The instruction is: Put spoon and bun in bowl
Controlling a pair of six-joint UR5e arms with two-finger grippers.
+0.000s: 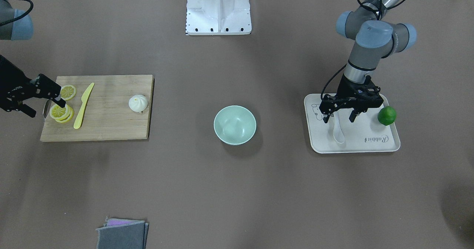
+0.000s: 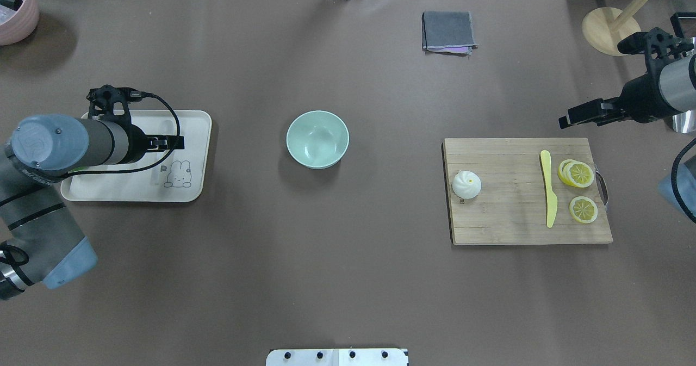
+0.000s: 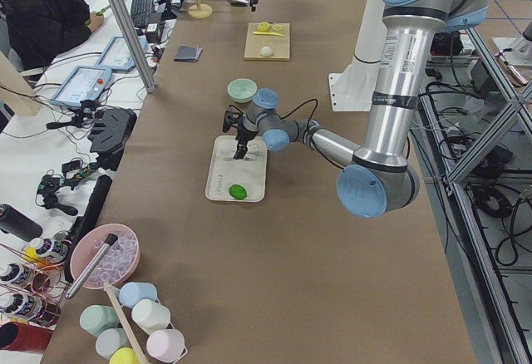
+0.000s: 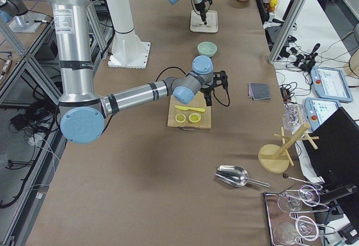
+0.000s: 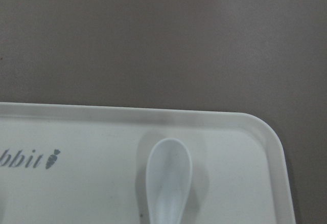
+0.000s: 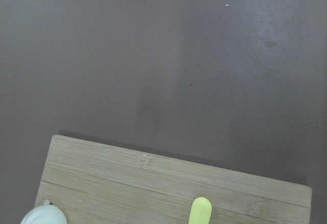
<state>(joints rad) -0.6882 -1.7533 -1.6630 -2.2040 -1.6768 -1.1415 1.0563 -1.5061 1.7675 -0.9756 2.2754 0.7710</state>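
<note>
Left arm reaches over a cream tray (image 2: 187, 118) at the left end of the worktop (image 2: 348, 268). The left pincer (image 1: 339, 117) points down with its fingers spread, one on either side of the spoon's handle. I cannot tell whether they touch it.

The spoon (image 1: 338, 132), glossy white, lies flat on the tray. Its scoop points toward the operators' side, near a tray corner and beside the "Rabbit" lettering. A lime (image 1: 387, 115) sits at the tray's outer edge, just beside the pincer and apart from the spoon.

The bowl (image 2: 294, 129), pale mint green and upright, stands mid-worktop between tray and board, well apart from both.

A wooden cutting board (image 2: 505, 222) lies on the right half. The bun (image 2: 466, 184), white with a pleated top, rests at the board's bowl-side edge. A yellow knife (image 2: 549, 189) lies further right, roughly parallel to the board's short sides. Beyond it are lemon slices (image 2: 579, 174), a small stack and one single, near the board's handle end.

The right pincer (image 1: 46, 107) is raised above the lemon-slice end of the board with its fingers spread, gripping nothing. It is well apart from the bun.

A folded grey cloth (image 2: 447, 31) lies on the far side of the worktop.
</note>
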